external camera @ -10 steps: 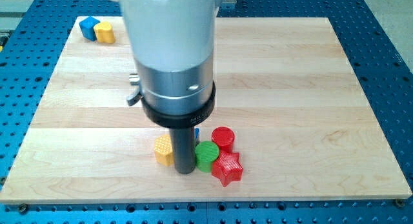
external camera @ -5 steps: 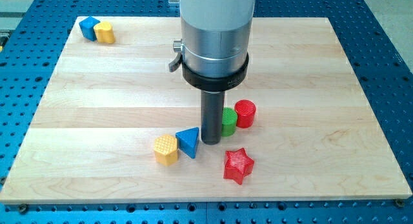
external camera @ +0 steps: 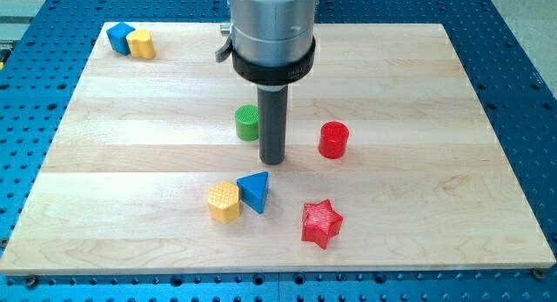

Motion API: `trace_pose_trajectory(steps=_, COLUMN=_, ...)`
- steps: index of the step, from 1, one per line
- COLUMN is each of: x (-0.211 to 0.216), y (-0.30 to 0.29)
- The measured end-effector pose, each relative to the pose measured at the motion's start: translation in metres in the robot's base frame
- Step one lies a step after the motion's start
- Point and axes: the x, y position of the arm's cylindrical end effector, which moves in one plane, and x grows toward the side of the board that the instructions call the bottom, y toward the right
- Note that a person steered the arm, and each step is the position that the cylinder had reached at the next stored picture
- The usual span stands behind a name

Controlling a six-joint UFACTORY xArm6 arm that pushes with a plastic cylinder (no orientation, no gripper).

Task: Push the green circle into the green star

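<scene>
My tip [external camera: 273,160] rests on the pale wooden counter [external camera: 418,93], just right of the green circle [external camera: 247,123]. No gripper fitted, so no jaw state to record. Green star not visible. Red cylinder [external camera: 332,139] sits right; blue triangle [external camera: 254,191], yellow block [external camera: 224,202] and red star [external camera: 321,223] sit near. Blue perforated base [external camera: 522,67] surrounds the counter.

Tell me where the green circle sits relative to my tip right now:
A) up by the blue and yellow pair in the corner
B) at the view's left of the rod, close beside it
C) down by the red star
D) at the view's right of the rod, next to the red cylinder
B: the green circle sits just at the view's left of the rod, slightly above my tip; the red cylinder stands alone on the other side.
</scene>
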Motion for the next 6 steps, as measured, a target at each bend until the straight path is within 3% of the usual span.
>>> trace_pose_trajectory(steps=1, x=-0.041, y=-0.031)
trace_pose_trajectory(steps=3, x=-0.115, y=-0.018)
trace_pose_trajectory(steps=5, x=-0.128, y=-0.061)
trace_pose_trajectory(steps=6, x=-0.142, y=-0.042)
